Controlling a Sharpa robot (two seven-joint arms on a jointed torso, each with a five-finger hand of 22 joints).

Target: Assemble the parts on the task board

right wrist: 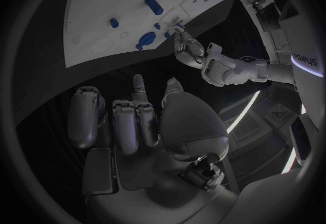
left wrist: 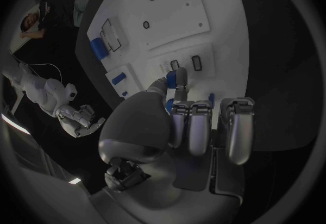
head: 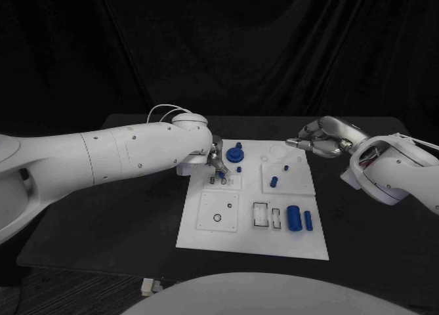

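Observation:
The white task board [head: 208,231] lies mid-table. My left hand [head: 216,161] hovers over its far left part and pinches a small blue part [left wrist: 179,78] between thumb and a fingertip, just beside two small dark slots [left wrist: 195,62]. A round blue piece [head: 236,155] stands right of that hand, with a small blue peg [head: 239,169] near it. A thick blue cylinder [head: 294,217] and a thin blue bar [head: 308,220] lie at the board's near right. My right hand [head: 313,141] hangs off the board's far right corner, fingers curled, holding nothing.
Two short blue pegs [head: 275,180] stand on the board's right middle plate. Empty rectangular slots [head: 261,214] sit left of the cylinder, and a small ring [head: 217,218] marks the near left plate. Black table [head: 115,216] surrounds the board.

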